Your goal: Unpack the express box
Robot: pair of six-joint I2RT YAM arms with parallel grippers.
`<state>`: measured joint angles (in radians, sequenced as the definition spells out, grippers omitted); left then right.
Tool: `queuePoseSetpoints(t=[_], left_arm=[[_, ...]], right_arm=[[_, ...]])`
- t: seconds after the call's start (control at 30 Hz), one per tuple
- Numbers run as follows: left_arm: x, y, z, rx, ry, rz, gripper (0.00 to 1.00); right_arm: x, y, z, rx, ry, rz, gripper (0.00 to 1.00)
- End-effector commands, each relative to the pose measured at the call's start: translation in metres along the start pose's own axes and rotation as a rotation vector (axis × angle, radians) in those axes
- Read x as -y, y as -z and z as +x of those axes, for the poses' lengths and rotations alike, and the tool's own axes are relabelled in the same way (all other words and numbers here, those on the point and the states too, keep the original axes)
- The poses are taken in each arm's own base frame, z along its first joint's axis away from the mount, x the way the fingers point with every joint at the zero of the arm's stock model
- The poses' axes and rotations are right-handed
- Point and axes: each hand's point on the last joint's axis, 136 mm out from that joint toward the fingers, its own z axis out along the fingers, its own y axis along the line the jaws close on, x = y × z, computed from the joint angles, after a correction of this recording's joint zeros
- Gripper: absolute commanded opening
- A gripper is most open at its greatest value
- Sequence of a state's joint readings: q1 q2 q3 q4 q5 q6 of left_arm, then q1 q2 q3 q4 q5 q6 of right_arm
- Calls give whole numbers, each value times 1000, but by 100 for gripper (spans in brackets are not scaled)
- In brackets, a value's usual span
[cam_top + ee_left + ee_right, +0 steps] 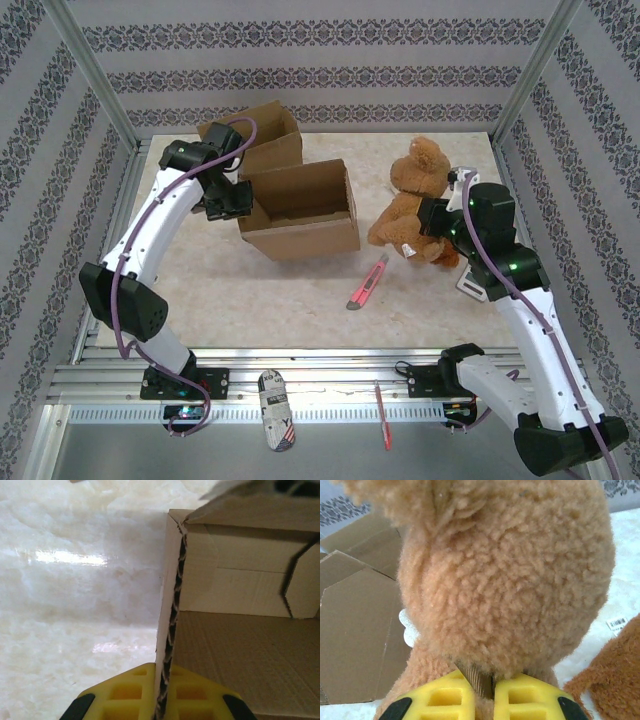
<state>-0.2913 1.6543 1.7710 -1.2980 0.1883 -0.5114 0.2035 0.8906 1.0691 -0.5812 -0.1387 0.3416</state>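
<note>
The brown cardboard express box (300, 212) stands open-topped at the table's middle, its flaps (262, 130) spread toward the back. My left gripper (232, 200) is shut on the box's left wall; in the left wrist view the corrugated wall edge (172, 630) runs down between the yellow fingers (125, 697), and the bare box floor (240, 660) shows. A tan teddy bear (408, 200) is held up over the table right of the box. My right gripper (432, 222) is shut on the bear (510, 580), pinching a brown ribbon (479, 680) under its head.
A pink utility knife (368, 283) lies on the table in front of the bear. A white object (470, 282) sits by the right arm. On the near rail lie a small can-like item (275, 408) and a red pen (383, 415). Metal frame posts and patterned walls surround the table.
</note>
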Motion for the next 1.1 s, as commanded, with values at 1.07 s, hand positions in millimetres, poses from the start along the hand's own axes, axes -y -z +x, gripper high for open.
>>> queuePoseSetpoints(t=[1.07], left_arm=[[19,-26,-46,-29,206,39,17]], right_arm=[[30,-22,25,-132,-59,84,0]])
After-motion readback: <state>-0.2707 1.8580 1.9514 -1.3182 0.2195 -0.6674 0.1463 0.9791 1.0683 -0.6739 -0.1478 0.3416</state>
